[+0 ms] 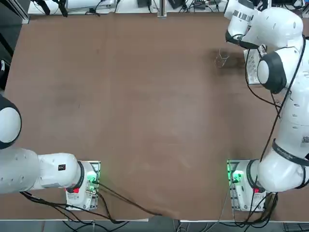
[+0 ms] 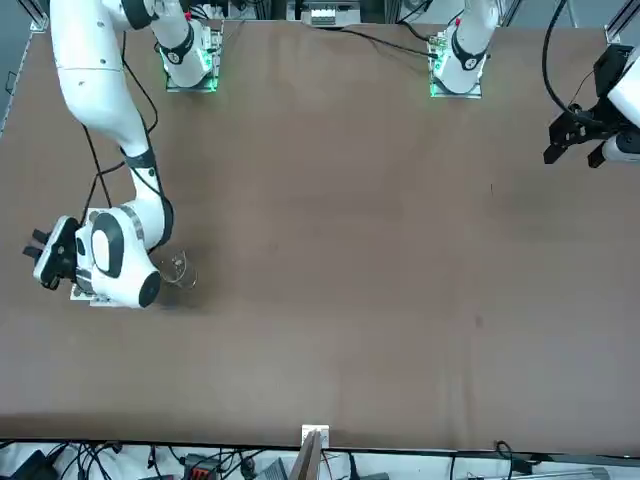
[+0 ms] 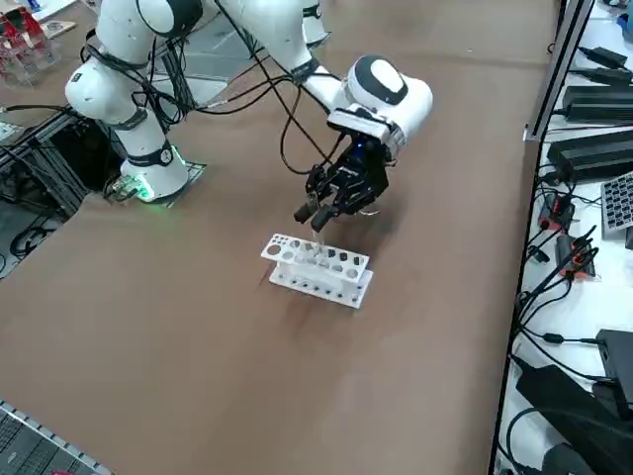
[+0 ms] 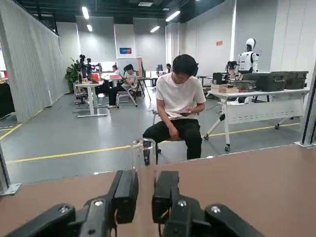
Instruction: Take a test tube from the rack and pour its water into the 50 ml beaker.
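Now the test tube [image 4: 143, 163] is clamped between the pads of the right end effector [image 3: 315, 214], just above the rack [image 3: 316, 269]. It is kept upright so no water is spilled before the 50 ml beaker [image 1: 222, 59] nearby is reached.

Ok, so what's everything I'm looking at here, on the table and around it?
table: one, brown, under everything.
rack: one, white, on the table's far right side from the robot.
50 ml beaker: one, clear, on the table beside the rack.
test tube: one, clear, between the gripper's fingers.
person: one seated, white shirt, in the room beyond; others further back.
right arm: one, white, reaching over the rack.
right gripper: one, black, shut on the test tube, just over the rack.
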You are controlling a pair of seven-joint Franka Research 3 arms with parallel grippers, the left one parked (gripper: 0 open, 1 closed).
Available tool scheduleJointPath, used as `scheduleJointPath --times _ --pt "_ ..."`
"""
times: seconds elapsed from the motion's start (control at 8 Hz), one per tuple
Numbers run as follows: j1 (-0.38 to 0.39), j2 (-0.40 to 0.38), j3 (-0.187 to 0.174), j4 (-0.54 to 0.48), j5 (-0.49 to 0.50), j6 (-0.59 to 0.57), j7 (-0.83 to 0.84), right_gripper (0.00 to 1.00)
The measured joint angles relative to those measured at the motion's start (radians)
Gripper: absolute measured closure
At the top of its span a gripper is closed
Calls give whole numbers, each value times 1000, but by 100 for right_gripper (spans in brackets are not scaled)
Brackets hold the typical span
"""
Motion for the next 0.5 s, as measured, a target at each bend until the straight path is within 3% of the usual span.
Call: scheduleJointPath --times 0.5 --pt "-1 0 0 -6 0 6 25 78"
